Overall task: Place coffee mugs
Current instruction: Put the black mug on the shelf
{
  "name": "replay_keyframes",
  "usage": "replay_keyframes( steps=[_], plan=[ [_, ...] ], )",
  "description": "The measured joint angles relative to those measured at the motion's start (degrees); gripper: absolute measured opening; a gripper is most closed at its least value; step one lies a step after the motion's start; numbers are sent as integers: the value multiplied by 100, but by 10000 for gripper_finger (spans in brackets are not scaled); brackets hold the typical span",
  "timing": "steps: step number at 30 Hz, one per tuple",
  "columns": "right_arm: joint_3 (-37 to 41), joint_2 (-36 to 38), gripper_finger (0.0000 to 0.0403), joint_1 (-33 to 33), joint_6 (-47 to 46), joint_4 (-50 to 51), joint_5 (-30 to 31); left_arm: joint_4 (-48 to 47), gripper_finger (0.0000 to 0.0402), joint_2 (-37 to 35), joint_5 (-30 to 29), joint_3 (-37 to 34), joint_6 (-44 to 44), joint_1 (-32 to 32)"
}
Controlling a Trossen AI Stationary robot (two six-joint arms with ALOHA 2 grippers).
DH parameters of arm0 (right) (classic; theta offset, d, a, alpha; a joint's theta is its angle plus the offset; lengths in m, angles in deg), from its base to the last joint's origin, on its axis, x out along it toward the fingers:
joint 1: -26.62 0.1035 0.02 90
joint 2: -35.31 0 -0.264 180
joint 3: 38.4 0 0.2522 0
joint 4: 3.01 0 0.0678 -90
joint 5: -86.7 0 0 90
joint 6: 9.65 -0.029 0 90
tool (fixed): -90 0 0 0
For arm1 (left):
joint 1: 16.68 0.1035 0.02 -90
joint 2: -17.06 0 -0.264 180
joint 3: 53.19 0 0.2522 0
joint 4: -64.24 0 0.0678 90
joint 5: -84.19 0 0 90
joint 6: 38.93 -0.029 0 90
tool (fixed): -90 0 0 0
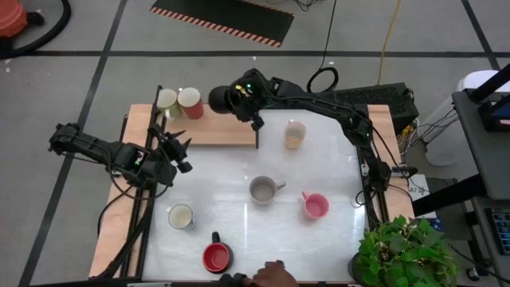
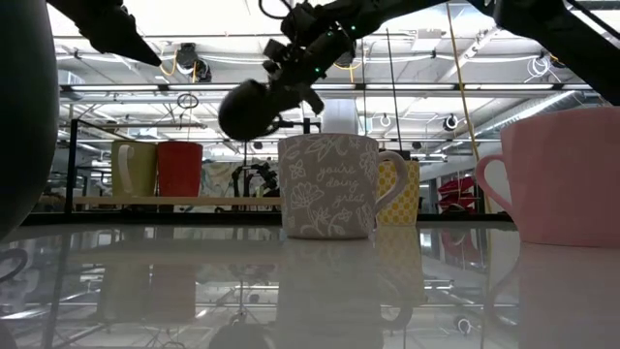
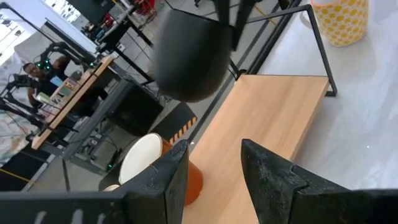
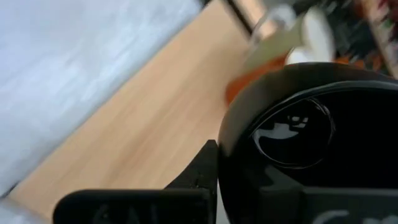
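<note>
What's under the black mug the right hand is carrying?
Under the round black mug, held in the right hand, is bare light wooden shelf; a red mug stands beside it. The mug hides the board directly below.

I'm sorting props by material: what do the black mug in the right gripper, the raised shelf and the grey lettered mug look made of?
Black mug: probably glazed ceramic; its glossy inside mirrors shapes. Raised shelf: light wood or wood-look board, matte and faintly grained, on thin dark legs, likely metal. Grey lettered mug: seemingly ceramic with a duller finish and a white floral print.
</note>
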Motion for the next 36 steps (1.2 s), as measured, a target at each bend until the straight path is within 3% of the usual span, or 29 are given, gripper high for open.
replay_keyframes(
  steps=[8, 21, 36],
  plan=[
    [2, -2, 8, -101, -135, 1020, 110, 260, 152, 0, 2, 1, -237, 15],
    [4, 2, 8, -101, -254, 1273, 98, 2560, 152, 2, 324, 0, -2452, 15],
    [470, 52, 37, -116, -440, 1222, 43, 2719, 152, 2, 461, 2, -2594, 15]
  ],
)
